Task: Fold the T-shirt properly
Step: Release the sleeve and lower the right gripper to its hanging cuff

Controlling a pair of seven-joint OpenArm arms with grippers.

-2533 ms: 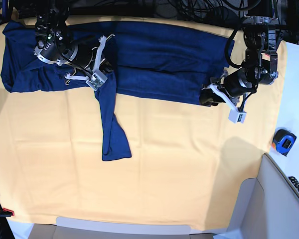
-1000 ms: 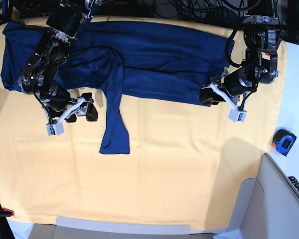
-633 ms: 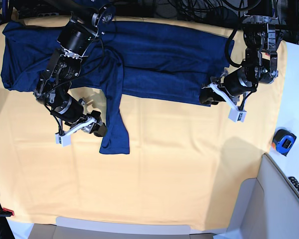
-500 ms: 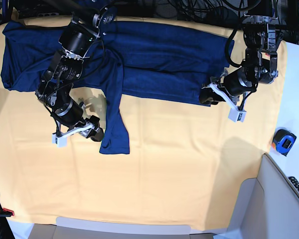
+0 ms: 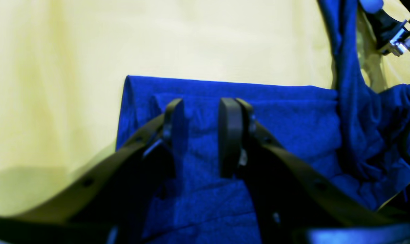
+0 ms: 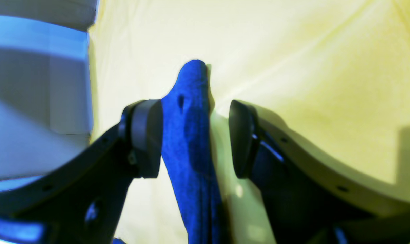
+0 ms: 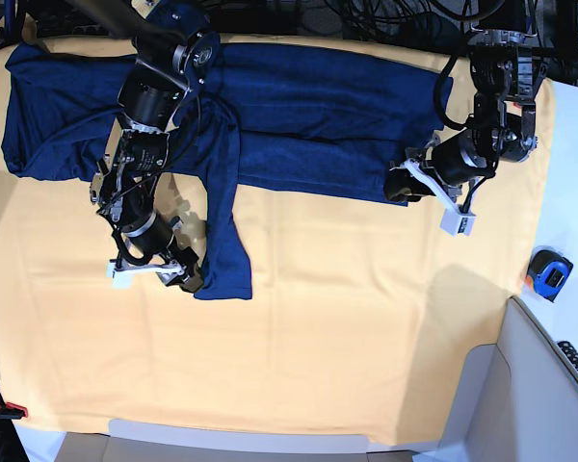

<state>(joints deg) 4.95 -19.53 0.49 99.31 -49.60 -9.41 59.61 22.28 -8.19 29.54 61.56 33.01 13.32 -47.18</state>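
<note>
The T-shirt (image 7: 299, 106) is lying spread across the far part of the yellow table cloth (image 7: 347, 318), its body running side to side, with one long sleeve (image 7: 223, 241) trailing out from it toward the near edge. That sleeve's long axis is running almost straight from the body to the cuff, and this is what the next move turns on. The right gripper (image 7: 178, 274) is sitting right at the cuff end, and in its wrist view the jaws are standing spread with the sleeve edge (image 6: 191, 135) rising between them: the fabric is lying against one pad (image 6: 147, 135) while the other is standing clear, so nothing is being pinched yet. Closing there and carrying the cuff back along the sleeve's own line toward the body looks like the natural fold. The left gripper (image 5: 199, 135) is far off at the opposite end of the shirt, over the folded hem corner (image 5: 140, 91); its jaws are parted with cloth beneath them, though whether the tips are pressing into it is hard to tell from this angle.
</note>
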